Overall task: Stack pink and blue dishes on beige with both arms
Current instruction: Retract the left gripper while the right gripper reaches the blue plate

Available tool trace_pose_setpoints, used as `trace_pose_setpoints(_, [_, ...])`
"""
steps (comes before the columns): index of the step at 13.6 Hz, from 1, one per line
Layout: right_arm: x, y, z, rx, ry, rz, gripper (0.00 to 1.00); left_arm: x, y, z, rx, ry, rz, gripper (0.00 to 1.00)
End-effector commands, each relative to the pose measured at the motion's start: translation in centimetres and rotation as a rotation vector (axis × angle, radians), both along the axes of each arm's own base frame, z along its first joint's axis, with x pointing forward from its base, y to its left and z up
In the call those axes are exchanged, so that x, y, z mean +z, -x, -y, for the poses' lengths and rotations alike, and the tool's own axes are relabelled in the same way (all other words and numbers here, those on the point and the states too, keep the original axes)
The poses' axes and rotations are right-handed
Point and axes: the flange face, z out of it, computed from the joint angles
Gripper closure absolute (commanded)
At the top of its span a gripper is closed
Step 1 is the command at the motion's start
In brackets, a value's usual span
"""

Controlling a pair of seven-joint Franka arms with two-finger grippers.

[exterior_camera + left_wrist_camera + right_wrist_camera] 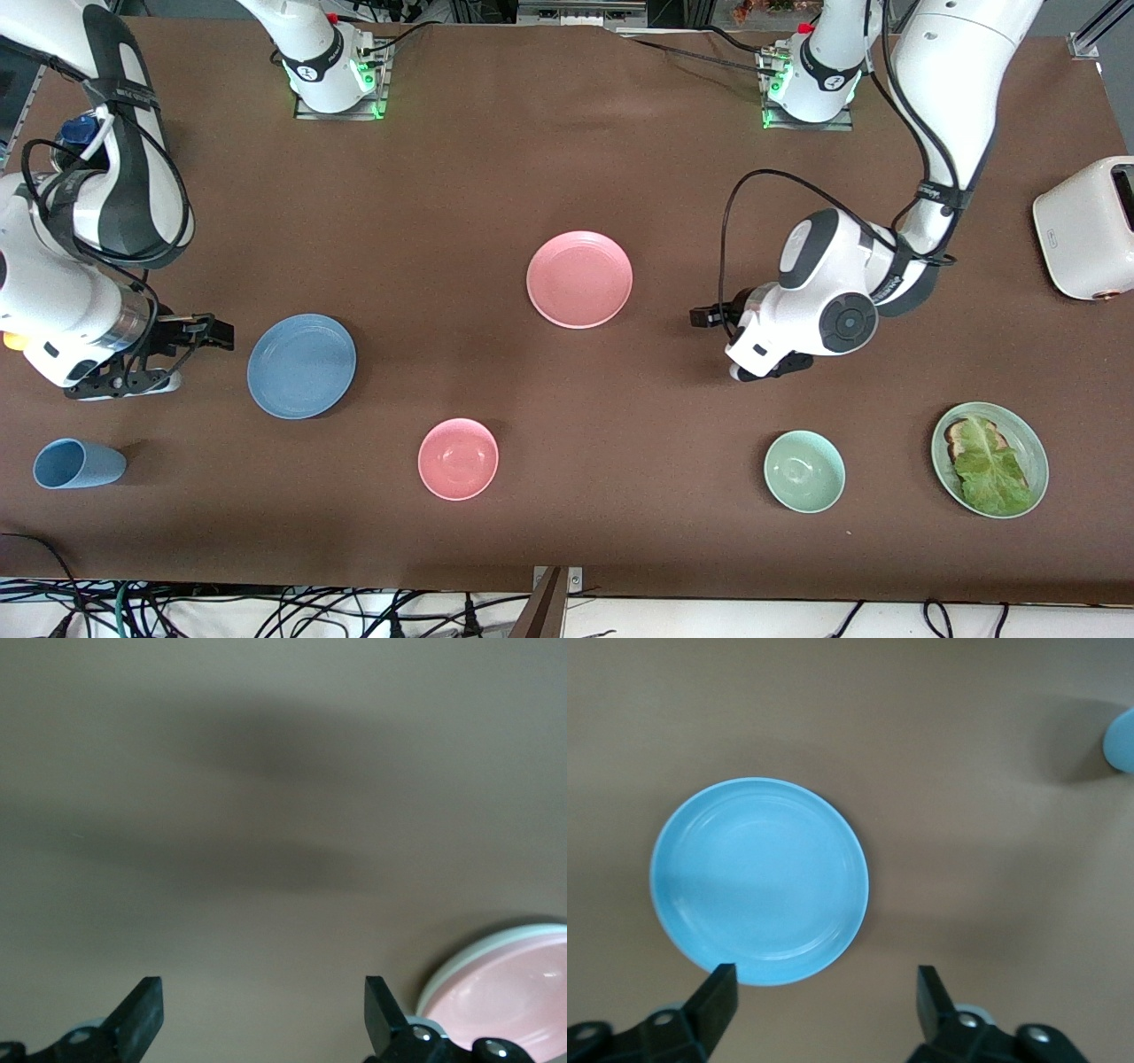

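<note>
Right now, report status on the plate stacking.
Left hand open, empty, beside pink plate. Right hand open, empty, beside blue plate. Blue plate not yet stacked. Nothing between the plates.

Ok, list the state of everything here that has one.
pink plate: flat, pale rim showing under it in the left wrist view
blue plate: flat on the table, unstacked
left gripper: open, empty, beside the pink plate
right gripper: open, empty, beside the blue plate
pink bowl: upright, empty
green bowl: upright, empty
blue cup: upright
green plate: holds toast and lettuce
</note>
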Motion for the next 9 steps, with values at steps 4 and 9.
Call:
trace_pose_setpoints(4, [-6.3, 0.4, 3.3, 0.052, 0.004, 0.012, 0.34, 3.3, -4.4, -12.9, 0.050, -0.142, 0.066, 0.00])
trace_pose_setpoints(9, [-10.3, 0.4, 4.0, 0.062, -0.011, -0.008, 0.53, 5.1, -5.0, -17.7, 0.064, -0.112, 0.097, 0.00])
